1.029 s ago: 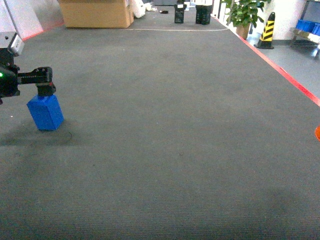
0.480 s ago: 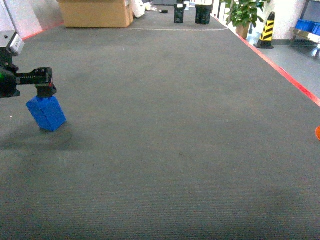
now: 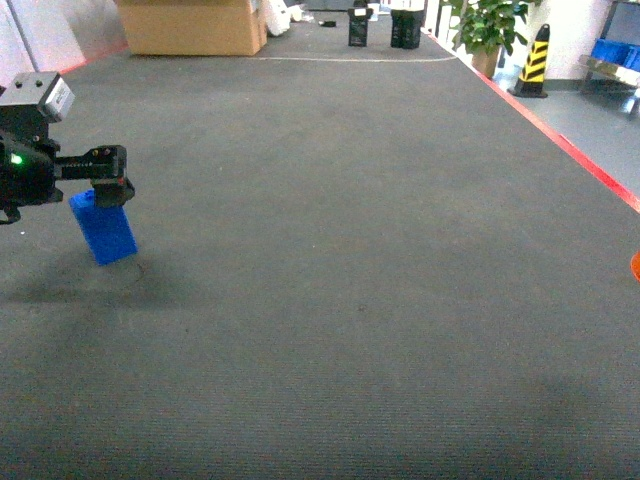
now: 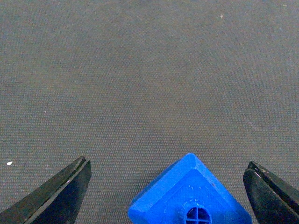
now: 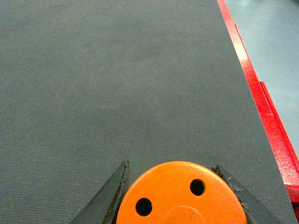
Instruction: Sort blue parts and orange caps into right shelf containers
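— Can we read any lettering in these views?

— No. We find no words, numbers or brand marks that we can make out. The blue part [image 4: 190, 198] shows only a moulded round grid on its end, and the orange cap [image 5: 181, 194] shows us its flat end with two holes, no print.

— And farther off?

— The striped cone [image 3: 535, 60] carries yellow and black bands, a warning pattern without text. The cardboard box [image 3: 192, 26] looks plain to us.
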`<state>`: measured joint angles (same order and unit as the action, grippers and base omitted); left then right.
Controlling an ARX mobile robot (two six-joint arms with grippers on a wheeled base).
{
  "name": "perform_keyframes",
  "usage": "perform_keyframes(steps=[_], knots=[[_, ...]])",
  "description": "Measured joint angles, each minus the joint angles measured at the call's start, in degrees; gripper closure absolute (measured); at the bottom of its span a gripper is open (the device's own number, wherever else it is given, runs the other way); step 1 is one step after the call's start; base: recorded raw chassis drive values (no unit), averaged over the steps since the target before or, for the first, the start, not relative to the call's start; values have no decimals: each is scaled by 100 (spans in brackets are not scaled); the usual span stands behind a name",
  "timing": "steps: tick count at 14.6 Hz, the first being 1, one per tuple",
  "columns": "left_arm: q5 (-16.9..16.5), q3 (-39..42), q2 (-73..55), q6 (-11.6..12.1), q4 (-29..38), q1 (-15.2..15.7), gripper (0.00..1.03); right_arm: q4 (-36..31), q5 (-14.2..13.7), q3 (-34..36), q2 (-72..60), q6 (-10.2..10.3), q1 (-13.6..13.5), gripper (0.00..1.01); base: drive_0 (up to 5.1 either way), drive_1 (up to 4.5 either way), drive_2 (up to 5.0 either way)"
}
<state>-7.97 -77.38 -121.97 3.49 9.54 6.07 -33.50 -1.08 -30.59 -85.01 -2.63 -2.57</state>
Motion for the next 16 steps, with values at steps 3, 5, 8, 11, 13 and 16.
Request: perform_keyframes(steps=[3, 5, 8, 11, 13, 16], knots=[[111, 166, -66, 101, 144, -68, 5, 2, 0, 0, 0, 0, 0, 57, 0, 0, 0], [225, 254, -188, 107, 409, -149, 5, 2, 0, 0, 0, 0, 0, 57, 0, 0, 0], [345, 302, -431, 105, 793, -225, 5, 2, 0, 0, 0, 0, 0, 57, 0, 0, 0], [461, 402, -501, 105, 1108, -221, 40, 0, 0, 0, 0, 0, 0, 57, 0, 0, 0], [389, 605, -385, 109, 1290, -201, 40, 0, 0, 0, 0, 0, 0, 57, 0, 0, 0], [326, 1805, 918, 284, 2153, -199, 40, 4, 2, 0, 0, 0, 0, 57, 0, 0, 0]])
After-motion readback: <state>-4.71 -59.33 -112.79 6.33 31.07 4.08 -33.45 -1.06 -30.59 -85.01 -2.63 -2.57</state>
